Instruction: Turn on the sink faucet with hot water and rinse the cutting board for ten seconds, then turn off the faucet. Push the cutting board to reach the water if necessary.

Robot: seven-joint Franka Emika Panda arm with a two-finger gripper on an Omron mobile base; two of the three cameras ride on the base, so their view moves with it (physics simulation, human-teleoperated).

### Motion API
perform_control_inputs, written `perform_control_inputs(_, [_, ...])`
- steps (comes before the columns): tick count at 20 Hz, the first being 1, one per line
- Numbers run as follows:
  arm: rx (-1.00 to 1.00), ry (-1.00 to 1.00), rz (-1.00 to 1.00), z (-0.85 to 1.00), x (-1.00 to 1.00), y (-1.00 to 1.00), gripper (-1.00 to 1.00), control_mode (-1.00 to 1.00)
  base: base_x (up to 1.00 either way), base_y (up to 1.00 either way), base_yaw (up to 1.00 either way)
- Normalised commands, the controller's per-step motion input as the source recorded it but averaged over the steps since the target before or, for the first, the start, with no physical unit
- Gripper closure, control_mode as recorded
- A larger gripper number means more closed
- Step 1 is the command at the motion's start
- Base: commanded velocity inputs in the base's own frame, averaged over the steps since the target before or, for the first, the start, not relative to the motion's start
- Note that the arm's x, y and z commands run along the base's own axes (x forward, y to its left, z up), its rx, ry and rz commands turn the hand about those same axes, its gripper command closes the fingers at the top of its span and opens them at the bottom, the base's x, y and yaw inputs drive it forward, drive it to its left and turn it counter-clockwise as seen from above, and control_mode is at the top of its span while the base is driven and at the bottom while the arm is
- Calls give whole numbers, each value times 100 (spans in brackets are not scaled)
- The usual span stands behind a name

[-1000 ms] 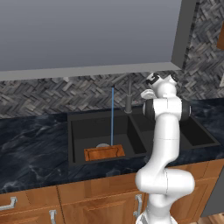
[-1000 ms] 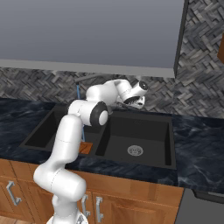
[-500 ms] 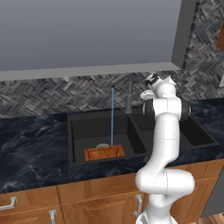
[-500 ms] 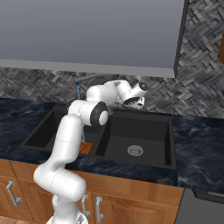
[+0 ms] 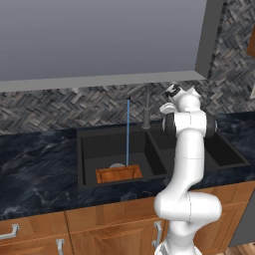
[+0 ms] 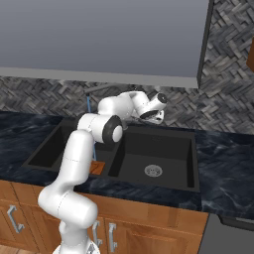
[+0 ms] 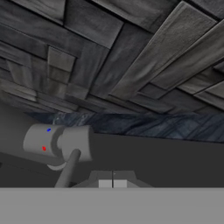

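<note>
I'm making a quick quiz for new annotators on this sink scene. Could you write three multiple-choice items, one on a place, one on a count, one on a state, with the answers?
1. Where does the cutting board lie?
A. In the left basin of the sink, at its front
B. On the countertop
C. In the right basin

2. How many basins does the sink have?
A. One
B. Two
C. Three

3. What is the state of the faucet?
A. Off, no stream
B. Running, with the water falling into the left basin
C. Running into the right basin

Answers: 1 A, the board sits against the front wall of the left basin. 2 B, a divider splits two basins. 3 B, a thin blue stream drops to the basin beside the board's back edge.
</note>
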Motion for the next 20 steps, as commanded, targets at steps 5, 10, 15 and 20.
perform_control_inputs(5, [0,0,0,-11,0,0,100,-100,0,0,0])
perform_control_inputs(10, [0,0,0,-9,0,2,100,-100,0,0,0])
perform_control_inputs(15, [0,0,0,-10,0,8,100,-100,0,0,0])
perform_control_inputs(20, [0,0,0,-8,0,17,100,-100,0,0,0])
